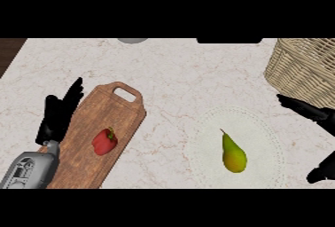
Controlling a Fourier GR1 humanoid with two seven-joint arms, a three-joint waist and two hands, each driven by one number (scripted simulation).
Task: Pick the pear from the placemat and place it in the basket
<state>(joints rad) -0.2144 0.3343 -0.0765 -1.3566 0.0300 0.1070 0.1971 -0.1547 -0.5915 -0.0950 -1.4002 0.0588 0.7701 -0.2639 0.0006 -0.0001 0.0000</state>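
A yellow-green pear [233, 155] lies on a pale round placemat [262, 133] at the lower right of the counter, stem pointing away from me. The wicker basket [305, 66] stands at the far right corner, partly cut off by the view's edge. My right hand [302, 108] shows at the right edge with straight fingers, to the right of and above the pear, apart from it and just below the basket. Part of its thumb [323, 170] appears lower at the right edge. My left hand [60, 113] rests open at the left, fingers up.
A wooden cutting board [98, 115] with a handle hole lies beside my left hand, carrying a red bell pepper [104, 142]. A grey round object [133, 40] and a dark object [229, 40] sit at the counter's far edge.
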